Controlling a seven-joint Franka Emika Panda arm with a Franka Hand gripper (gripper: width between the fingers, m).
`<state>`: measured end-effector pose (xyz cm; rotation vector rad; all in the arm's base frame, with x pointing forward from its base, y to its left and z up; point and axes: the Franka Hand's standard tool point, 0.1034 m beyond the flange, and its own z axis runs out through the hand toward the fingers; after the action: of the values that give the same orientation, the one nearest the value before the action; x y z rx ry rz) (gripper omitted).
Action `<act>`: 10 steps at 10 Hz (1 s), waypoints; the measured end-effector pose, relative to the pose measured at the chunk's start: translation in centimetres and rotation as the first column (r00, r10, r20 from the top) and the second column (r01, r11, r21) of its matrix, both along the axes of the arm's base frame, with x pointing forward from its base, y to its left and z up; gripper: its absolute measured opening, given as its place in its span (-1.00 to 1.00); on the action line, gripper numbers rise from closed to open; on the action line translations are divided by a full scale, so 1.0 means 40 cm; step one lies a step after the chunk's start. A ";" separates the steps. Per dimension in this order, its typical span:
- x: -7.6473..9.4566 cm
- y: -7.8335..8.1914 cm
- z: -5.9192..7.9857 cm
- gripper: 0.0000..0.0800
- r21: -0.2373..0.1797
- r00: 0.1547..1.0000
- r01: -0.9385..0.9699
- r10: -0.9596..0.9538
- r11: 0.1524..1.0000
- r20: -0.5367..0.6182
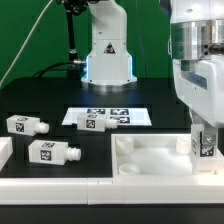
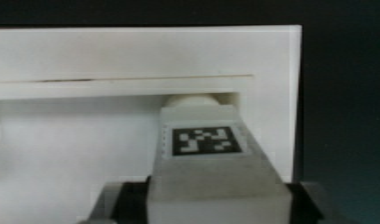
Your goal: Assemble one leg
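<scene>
**Here: a leg held at the tray's corner**

Exterior view. The arm enters from the upper part of the exterior view's right, and its gripper (image 1: 204, 146) hangs over the tray (image 1: 150, 158), a large white square part that lies on the black table (image 1: 40, 95). A leg (image 1: 204, 143) with a black-and-white tag sits between the fingers, upright, at the tray's corner on the exterior view's right. Whether the stub has entered a socket cannot be told from here, because the fingers and the tray wall hide its lower end. A round socket (image 1: 124, 144) shows at the tray's other near corner. Two more legs lie on their sides toward the exterior view's left: one (image 1: 27, 125) farther back, one (image 1: 53, 153) nearer the camera, well apart from the tray. Another leg (image 1: 93, 122) lies beside the marker board (image 1: 108, 116), which is flat on the table in front of the robot base (image 1: 107, 58).

Wrist view. The fingers (image 2: 119, 203) flank the blocky end of the leg (image 2: 206, 160), closed against both its sides, with the tag facing the camera. The stub (image 2: 197, 101) points at the tray (image 2: 134, 60) and meets its raised wall; how deep it sits is not clear. This view shows none of the loose legs or the board.
</scene>
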<state>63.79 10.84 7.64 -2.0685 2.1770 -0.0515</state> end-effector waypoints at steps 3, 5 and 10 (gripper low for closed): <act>0.001 0.009 0.002 0.46 -0.048 0.969 -0.244 0.245 0.968 0.008; 0.010 0.010 0.012 0.60 -0.097 0.826 -0.559 0.563 0.823 0.016; 0.011 0.002 0.004 0.62 -0.203 0.363 -0.916 0.930 0.345 -0.058</act>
<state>64.23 10.91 7.81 -3.0270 0.6237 -0.2210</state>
